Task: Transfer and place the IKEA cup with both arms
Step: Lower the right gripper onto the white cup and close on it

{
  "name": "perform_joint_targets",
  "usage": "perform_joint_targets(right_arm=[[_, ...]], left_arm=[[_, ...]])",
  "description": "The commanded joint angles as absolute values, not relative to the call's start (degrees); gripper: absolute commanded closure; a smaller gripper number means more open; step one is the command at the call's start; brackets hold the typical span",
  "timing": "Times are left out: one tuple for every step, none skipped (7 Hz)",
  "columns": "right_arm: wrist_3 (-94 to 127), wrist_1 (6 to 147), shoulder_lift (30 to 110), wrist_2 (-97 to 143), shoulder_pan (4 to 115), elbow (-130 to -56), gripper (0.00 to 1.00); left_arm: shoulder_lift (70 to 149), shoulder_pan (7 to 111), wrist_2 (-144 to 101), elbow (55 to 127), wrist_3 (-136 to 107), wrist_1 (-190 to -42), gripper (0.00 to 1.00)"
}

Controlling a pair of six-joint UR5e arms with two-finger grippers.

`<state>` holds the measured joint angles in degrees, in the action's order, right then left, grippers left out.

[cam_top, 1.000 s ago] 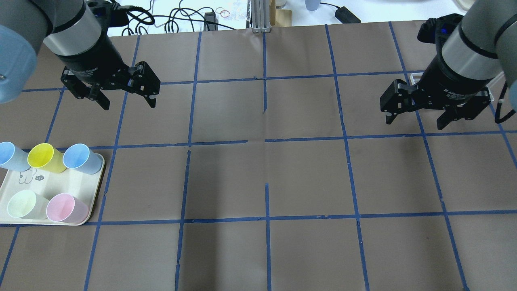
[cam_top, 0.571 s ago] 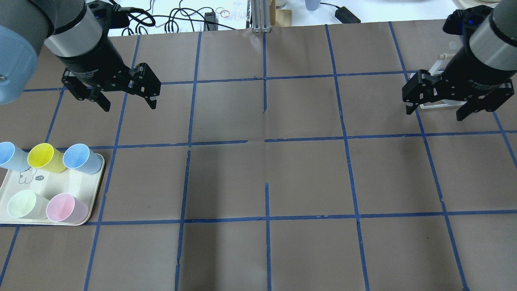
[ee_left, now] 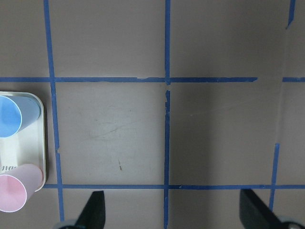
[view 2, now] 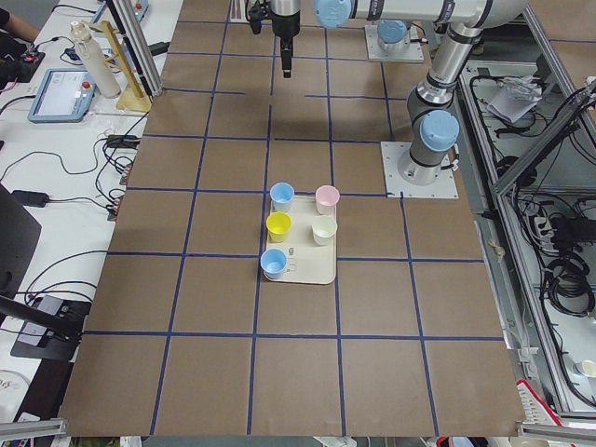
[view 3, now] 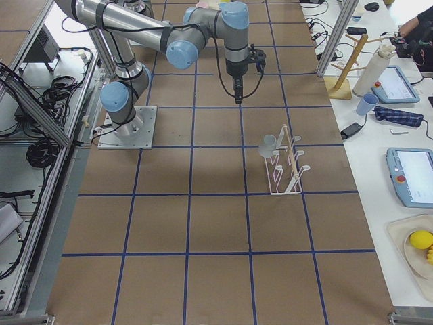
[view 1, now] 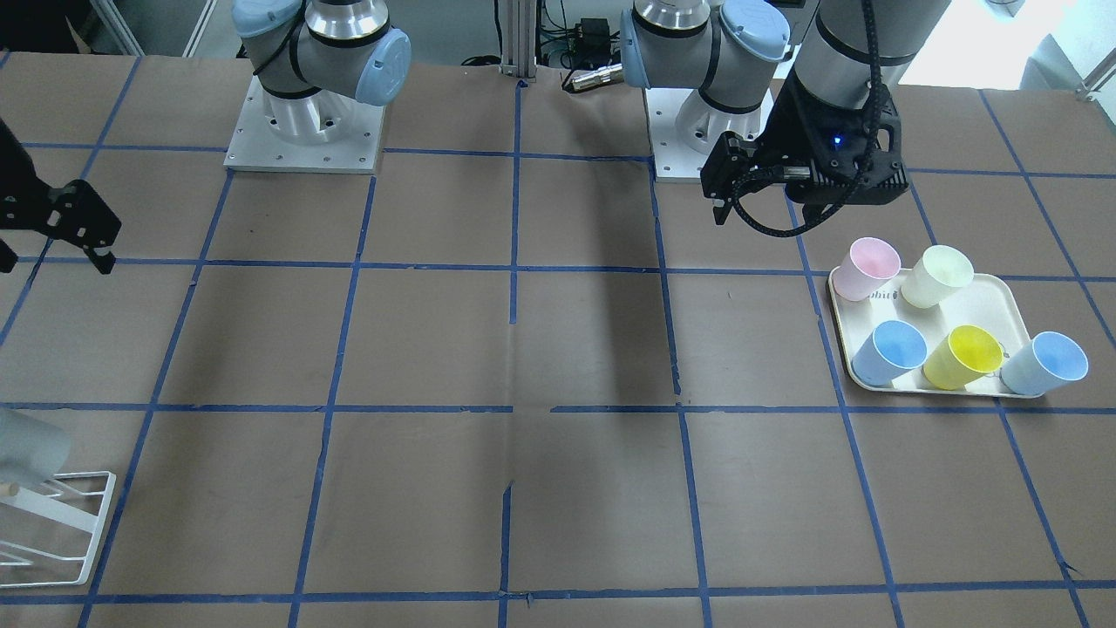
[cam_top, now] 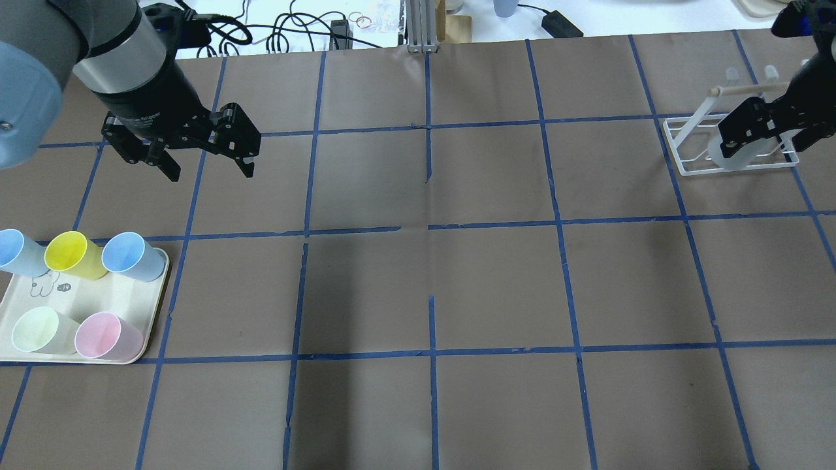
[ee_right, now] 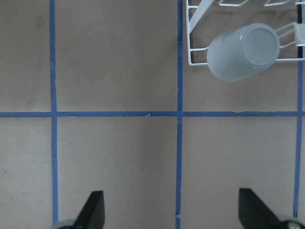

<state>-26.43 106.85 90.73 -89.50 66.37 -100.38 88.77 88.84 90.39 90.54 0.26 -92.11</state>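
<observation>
The IKEA cup (ee_right: 243, 52), a pale grey-white tumbler, hangs tilted on a peg of a white wire rack (ee_right: 190, 33), its base toward the right wrist camera. It also shows in the front view (view 1: 26, 449) and the right side view (view 3: 268, 143). My right gripper (cam_top: 764, 134) is open and empty, high over the rack, and partly covers the cup (cam_top: 731, 155) in the overhead view. In its wrist view the gripper (ee_right: 172, 210) is apart from the cup. My left gripper (cam_top: 209, 166) is open and empty above the table's far left.
A cream tray (cam_top: 117, 294) at the near left holds two light blue cups, a yellow cup (cam_top: 68, 253), a pale green cup (cam_top: 36, 329) and a pink cup (cam_top: 104, 336). The rack (cam_top: 686, 163) stands at the far right. Cables lie beyond the table's far edge.
My right arm has moved right and farther away, so that the rack and the cup now show under it. My left gripper has barely moved. Both stay open.
</observation>
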Motion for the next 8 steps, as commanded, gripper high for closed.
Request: perform_joint_targets(right_arm=[[-32.7, 111.4, 86.5, -88.9, 63.2, -99.0, 0.0], [-34.8, 111.4, 84.0, -88.8, 62.1, -97.2, 0.0], [-37.2, 111.6, 81.6, -88.7, 61.4, -95.3, 0.0], [-37.4, 112.1, 79.8, -88.7, 61.3, -94.3, 0.0], [-38.1, 114.3, 78.2, -88.6, 61.3, -94.1, 0.0], [-38.4, 116.0, 77.1, -88.6, 61.3, -94.0, 0.0], [-39.5, 117.5, 75.7, -87.5, 61.3, -94.0, 0.0], [-39.7, 118.8, 74.8, -86.4, 61.3, -93.9, 0.0]], left_arm=[[88.9, 88.8, 90.4, 90.5, 0.3, -91.9, 0.0], [89.0, 88.9, 90.4, 90.5, 0.3, -91.8, 0.0], [88.9, 88.9, 90.4, 90.5, 0.3, -91.8, 0.0], [88.9, 88.8, 90.4, 90.5, 0.3, -91.8, 0.0], [88.9, 88.8, 90.4, 90.5, 0.3, -91.8, 0.0], [88.9, 88.8, 90.4, 90.6, 0.3, -91.8, 0.0], [88.9, 88.8, 90.4, 90.5, 0.3, -91.8, 0.0], [88.9, 88.9, 90.4, 90.6, 0.3, -91.8, 0.0]])
